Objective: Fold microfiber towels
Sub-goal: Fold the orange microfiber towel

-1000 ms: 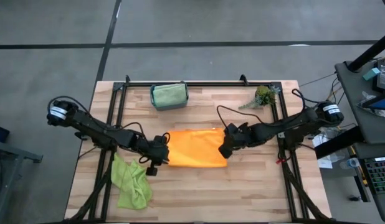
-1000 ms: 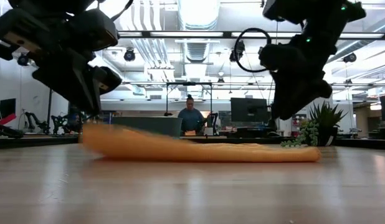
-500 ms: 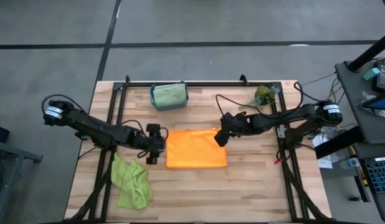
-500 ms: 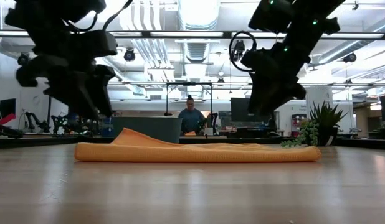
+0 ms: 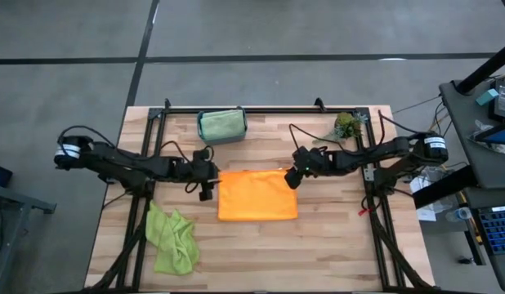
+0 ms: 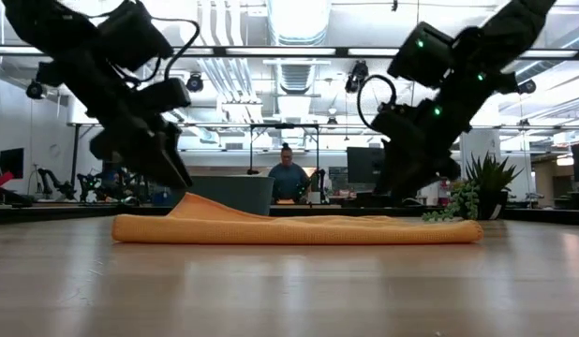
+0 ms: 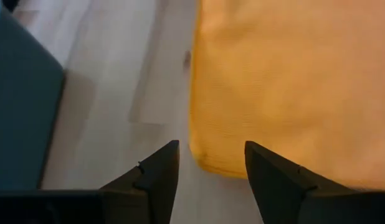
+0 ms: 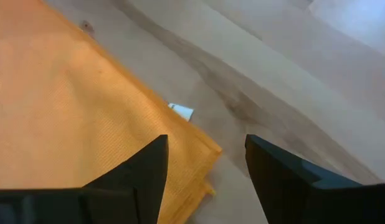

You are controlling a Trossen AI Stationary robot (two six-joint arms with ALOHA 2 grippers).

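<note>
Lime towel point(image 5: 172, 241) crumpled at near left edge, well clear of both arms. Orange towel point(image 5: 257, 194) folded flat mid-table. Left gripper point(image 5: 207, 189) just off its left edge, jaws spread, empty. Right gripper point(image 5: 292, 180) over far right corner, jaws spread, empty. Right wrist view shows white tag point(image 8: 181, 111) at that corner. Bin point(image 5: 221, 126) with sage towel point(image 5: 222, 124) and sprig point(image 5: 344, 126) at far edge. Low view adds person point(image 6: 288, 178) beyond.
</note>
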